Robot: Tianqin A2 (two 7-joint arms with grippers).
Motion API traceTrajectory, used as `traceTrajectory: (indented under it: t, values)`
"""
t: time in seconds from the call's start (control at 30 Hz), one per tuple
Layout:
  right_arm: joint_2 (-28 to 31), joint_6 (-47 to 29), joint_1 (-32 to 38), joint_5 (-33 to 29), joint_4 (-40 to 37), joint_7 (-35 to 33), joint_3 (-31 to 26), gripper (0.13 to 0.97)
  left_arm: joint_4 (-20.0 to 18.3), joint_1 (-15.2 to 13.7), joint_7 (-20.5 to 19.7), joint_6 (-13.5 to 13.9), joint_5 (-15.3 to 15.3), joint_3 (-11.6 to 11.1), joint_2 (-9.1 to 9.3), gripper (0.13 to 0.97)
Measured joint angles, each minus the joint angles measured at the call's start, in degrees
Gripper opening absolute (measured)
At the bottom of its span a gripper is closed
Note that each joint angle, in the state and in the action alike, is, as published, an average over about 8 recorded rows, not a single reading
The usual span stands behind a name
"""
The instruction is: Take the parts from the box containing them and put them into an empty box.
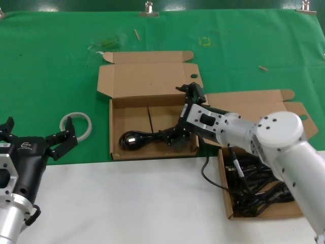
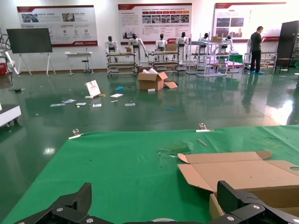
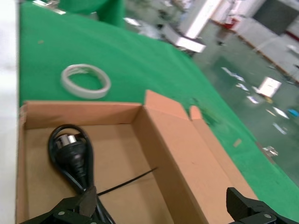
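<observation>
head view first, nearest things: the left pincer hangs idle at the robot's left over the green cloth, its black fingers spread wide and holding nothing, just beside a whitish plastic ring lying on the green cloth. on the other side, close in, the box containing the parts sits with its lid askew; a tangle of black cables fills it, and one loop spills over its left wall onto the white strip of the desk. the right arm's big grey elbow covers much of that box, so how many cables remain cannot be counted.

a little farther, the right pincer is down inside the empty box, by the wall nearest the full box. a coiled power cable lies along that box's front wall, plug end toward the robot's left. the right wrist view shows the plug flat on the cardboard floor and the pincer's two black fingertips standing far apart, so i judge it spread and the cable set down, not gripped, though the cable's near end runs under the pincer and contact there is hidden. the arm reaches low, likely so the bundle lands inside the walls.

farthest, the lid stands squarely open behind.
</observation>
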Motion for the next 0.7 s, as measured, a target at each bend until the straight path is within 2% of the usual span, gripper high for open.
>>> traceTrajectory:
  t: [0.37, 0.7]
  values:
    - [2.31, 6.88, -10.92, 4.37, 12.80, 6.31, 4.71, 0.966, 0.00, 0.00, -0.01, 0.00, 0.01, 0.00, 0.00, 0.965]
    - [4.42, 13.17, -20.86, 8.36, 24.53, 12.09, 9.03, 0.966, 0.00, 0.00, -0.01, 0.00, 0.00, 0.00, 0.00, 0.966]
